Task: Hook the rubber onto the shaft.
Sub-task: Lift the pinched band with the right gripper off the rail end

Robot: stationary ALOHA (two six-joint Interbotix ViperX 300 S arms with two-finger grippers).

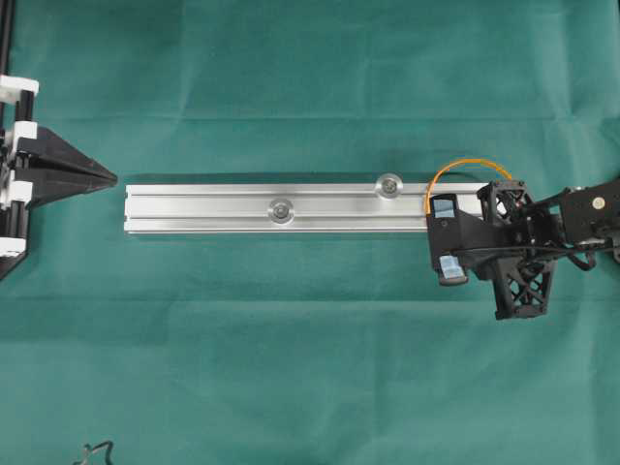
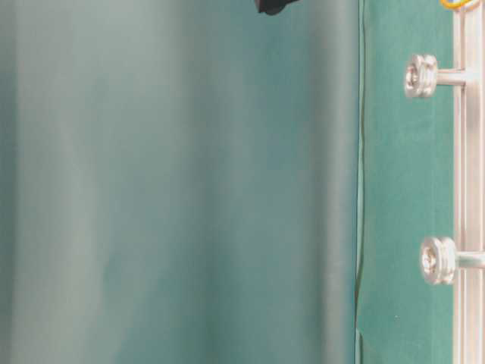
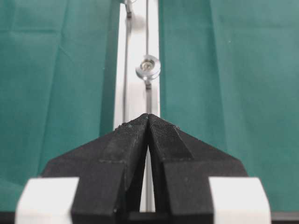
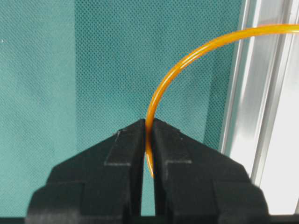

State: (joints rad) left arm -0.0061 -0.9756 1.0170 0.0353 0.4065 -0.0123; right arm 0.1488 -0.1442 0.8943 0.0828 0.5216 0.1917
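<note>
The rubber [image 1: 463, 161] is a thin orange band arching over the right end of the silver rail [image 1: 203, 208]. My right gripper [image 1: 433, 215] is at that end, shut on the band. In the right wrist view its tips [image 4: 148, 122] pinch the rubber [image 4: 150, 108], which curves up and right over the rail [image 4: 271, 102]. Two silver shafts [image 1: 281, 210] [image 1: 389, 184] stand on the rail; the nearer is just left of the band and apart from it. My left gripper [image 1: 105, 179] is shut and empty off the rail's left end, its tips [image 3: 148, 115] pointing along it.
Green cloth [image 1: 310, 368] covers the table on all sides of the rail. The table-level view shows both shafts [image 2: 420, 76] [image 2: 438, 260] sticking out from the rail [image 2: 471, 189], and a bit of orange band [image 2: 458, 4] at the top edge.
</note>
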